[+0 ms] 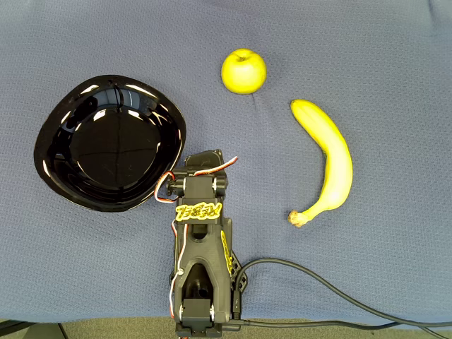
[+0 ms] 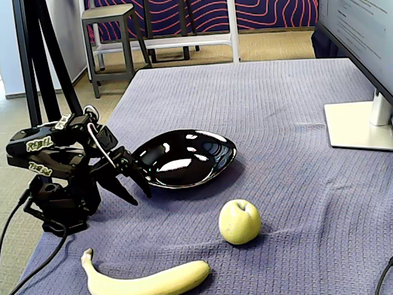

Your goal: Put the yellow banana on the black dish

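A yellow banana (image 1: 332, 161) lies on the worktop (image 1: 381, 49), well apart from the black dish (image 1: 60, 134). The gripper (image 2: 140, 189), empty with jaws slightly parted, sits beside the dish.

One yellow banana (image 1: 332, 161), one yellow-green apple (image 1: 244, 70), one black dish (image 1: 109, 143), one monitor stand (image 2: 359, 123), one stool (image 2: 109, 37)

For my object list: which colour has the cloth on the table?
Dusty blue-purple, with a fine woven texture; the tablecloth shows best in the overhead view.

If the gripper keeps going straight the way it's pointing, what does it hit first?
Most likely the dish: the gripper angles down toward its near rim. It may meet the cloth just short of the rim; depth is unclear.
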Tool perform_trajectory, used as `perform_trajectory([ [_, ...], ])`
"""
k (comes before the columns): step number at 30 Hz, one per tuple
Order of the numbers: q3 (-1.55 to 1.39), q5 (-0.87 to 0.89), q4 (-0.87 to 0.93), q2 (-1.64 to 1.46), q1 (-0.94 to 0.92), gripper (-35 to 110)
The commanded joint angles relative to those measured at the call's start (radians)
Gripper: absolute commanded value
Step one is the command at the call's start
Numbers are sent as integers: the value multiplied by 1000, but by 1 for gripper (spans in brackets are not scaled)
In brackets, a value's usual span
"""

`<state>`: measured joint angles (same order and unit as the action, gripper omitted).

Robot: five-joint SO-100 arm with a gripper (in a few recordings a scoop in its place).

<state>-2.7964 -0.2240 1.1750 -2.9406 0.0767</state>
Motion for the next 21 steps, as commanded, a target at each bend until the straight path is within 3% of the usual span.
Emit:
perform_trajectory([
  [1,173,130,-9,163,-17,9],
  [12,186,138,-18,187,-23,8],
  [18,268,238,-106,307,-46,8],
  [21,318,313,-126,403,-77,18],
])
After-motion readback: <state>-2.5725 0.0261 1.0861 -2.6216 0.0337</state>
